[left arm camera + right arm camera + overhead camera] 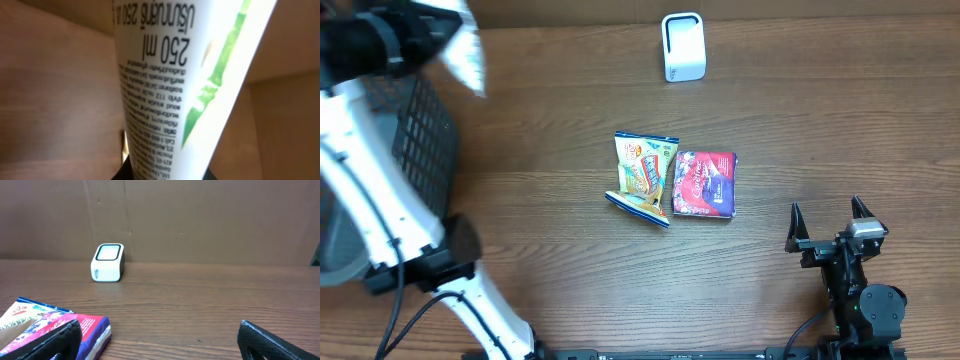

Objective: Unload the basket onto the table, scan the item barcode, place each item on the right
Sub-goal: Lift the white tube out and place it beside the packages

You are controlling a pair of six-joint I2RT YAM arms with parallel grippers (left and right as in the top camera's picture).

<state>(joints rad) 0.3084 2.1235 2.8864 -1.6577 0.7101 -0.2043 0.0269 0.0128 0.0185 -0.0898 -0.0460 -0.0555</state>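
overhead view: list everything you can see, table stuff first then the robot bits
tube: one, white with green stripe, far left, held up off the table
scanner: one, white, far side of table
yellow packet: one, yellow, mid table
red packet: one, red, right beside the yellow packet
basket: one, black, left edge
table: one, brown wood
left claw: one, black, shut on the tube
right claw: one, black, open, empty, near right

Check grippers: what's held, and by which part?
Left gripper is shut on the white plastic tube with green stripe, gripping the end nearest its wrist; which end cannot be told. Right gripper is open, empty.
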